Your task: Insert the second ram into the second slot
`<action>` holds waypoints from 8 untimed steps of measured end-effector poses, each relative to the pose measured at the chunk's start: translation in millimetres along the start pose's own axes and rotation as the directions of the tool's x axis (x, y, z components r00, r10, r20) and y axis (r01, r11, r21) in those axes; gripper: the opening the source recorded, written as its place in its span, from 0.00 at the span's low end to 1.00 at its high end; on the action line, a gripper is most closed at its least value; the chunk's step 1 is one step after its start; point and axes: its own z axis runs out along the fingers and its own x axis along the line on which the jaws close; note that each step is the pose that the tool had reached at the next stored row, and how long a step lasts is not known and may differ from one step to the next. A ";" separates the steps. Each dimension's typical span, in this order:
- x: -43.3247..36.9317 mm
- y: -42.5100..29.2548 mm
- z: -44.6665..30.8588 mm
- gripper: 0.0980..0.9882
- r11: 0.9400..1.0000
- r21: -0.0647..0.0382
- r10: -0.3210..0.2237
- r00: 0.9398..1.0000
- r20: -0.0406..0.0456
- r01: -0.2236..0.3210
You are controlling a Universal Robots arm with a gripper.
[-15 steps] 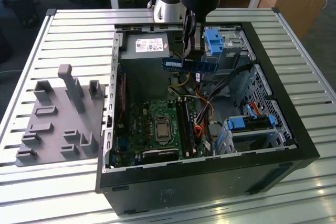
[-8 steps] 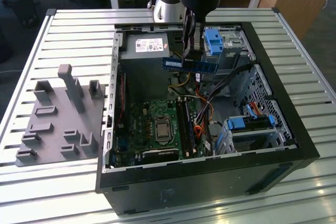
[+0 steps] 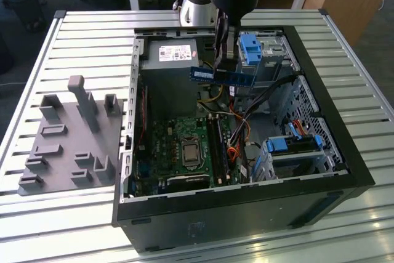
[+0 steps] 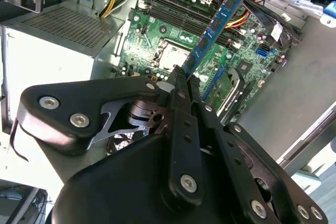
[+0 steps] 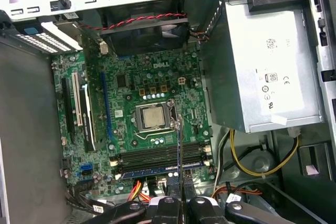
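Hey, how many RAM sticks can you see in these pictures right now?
2. The second ram is gripped by the gripper above the open case; another stick sits seated in a slot on the motherboard. Others may be hidden.

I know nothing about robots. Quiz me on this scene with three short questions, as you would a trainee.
1. True or false: the pincer is shut on the blue ram stick.
2. The stick is: A) seated in a slot; B) held in the air over the open computer case; C) lying outside the case.
3. Fill in: in the exterior view, the grey rack lies on that view's ____ of the case.
Key: 1 true; 2 B; 3 left.
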 end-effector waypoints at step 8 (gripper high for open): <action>0.0 0.0 0.0 0.04 1.000 0.001 0.032 1.000 0.001 -0.032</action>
